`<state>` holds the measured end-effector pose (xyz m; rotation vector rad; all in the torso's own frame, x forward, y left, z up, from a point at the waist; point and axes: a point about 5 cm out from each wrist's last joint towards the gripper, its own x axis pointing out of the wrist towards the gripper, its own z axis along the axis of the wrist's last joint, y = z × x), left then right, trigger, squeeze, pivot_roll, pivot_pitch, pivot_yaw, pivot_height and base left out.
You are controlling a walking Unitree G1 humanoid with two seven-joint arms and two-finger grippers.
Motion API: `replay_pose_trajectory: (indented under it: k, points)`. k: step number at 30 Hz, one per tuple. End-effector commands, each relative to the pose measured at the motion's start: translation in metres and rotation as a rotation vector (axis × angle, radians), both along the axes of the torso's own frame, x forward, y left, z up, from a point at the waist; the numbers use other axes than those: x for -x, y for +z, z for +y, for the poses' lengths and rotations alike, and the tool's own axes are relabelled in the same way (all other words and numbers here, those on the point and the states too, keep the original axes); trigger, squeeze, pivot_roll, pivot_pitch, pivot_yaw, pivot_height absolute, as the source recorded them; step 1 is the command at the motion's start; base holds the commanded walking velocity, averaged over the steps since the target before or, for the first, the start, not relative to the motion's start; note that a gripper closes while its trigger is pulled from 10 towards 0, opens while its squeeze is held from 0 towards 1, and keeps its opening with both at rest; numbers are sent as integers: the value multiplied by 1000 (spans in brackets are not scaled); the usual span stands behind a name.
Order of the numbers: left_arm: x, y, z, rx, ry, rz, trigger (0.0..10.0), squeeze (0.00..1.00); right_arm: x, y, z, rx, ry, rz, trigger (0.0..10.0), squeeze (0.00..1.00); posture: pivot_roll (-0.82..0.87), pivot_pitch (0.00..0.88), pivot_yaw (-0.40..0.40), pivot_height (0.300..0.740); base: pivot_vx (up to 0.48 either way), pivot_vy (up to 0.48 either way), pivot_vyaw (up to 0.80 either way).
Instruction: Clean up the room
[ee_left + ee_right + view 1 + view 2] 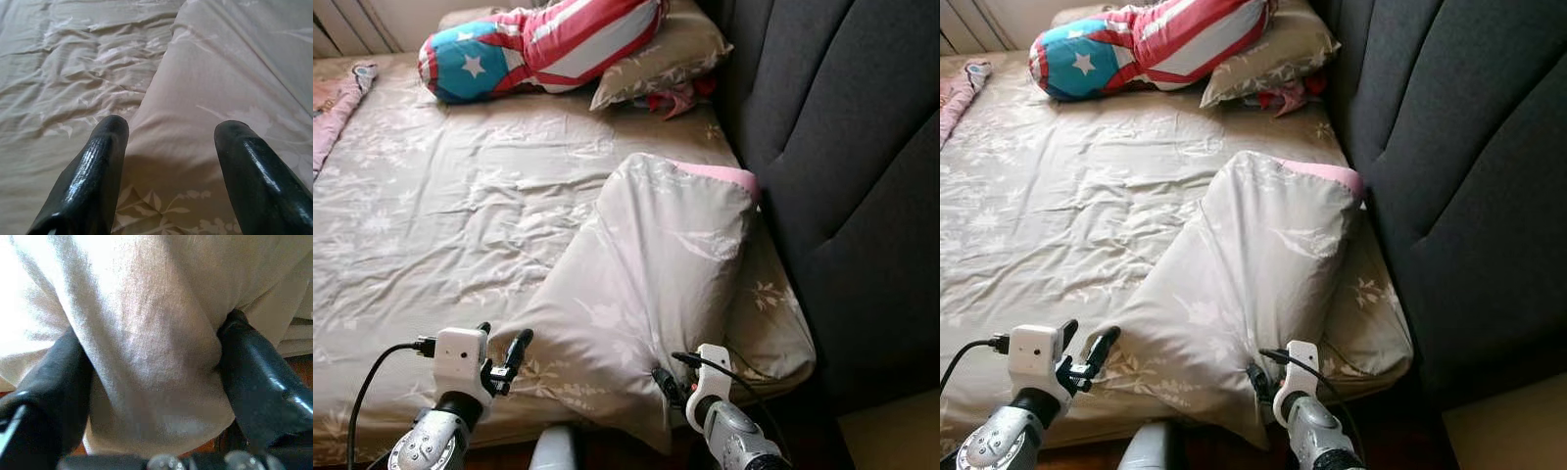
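Showing the bed [431,215] midway through tidying: the large beige pillow [646,284] lay slanted across the mattress, its lower corner hanging over the near edge and its pink-edged upper end close to the dark padded headboard [842,147]. The right gripper [151,362] had its jaws clamped on that lower corner, fabric bunched between them. The left gripper [168,147] hovered with jaws apart just above the pillow's left edge, holding nothing. At the far end, a star-and-stripe cushion [529,44] rested on a second beige pillow [666,54], with a red item [671,98] beside it. A pink blanket [337,103] lay crumpled at the far left. Judged unfinished: the held pillow was not yet set squarely at the headboard, and the sheet remained wrinkled.
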<state>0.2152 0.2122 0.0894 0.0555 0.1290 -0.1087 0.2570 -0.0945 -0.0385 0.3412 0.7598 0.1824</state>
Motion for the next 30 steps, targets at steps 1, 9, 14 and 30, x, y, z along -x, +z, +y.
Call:
replay_pose_trajectory:
  k: [1,9,14,30]
  points:
    - [3,1,2,-13,3,10,10000,0,19,-14,1,-1,-1,94,0,0,213,243,9,661,0,0,0]
    - [1,-1,-2,-9,-3,18,10000,0,24,-19,-6,29,2,104,0,0,205,231,8,661,0,0,0]
    - [0,-2,-4,-7,-6,23,10000,0,24,-19,-9,49,6,99,0,0,200,222,4,661,0,0,0]
    - [-15,-4,-7,1,-1,5,10000,0,17,-15,-22,73,-32,74,0,0,179,157,-14,661,0,0,0]
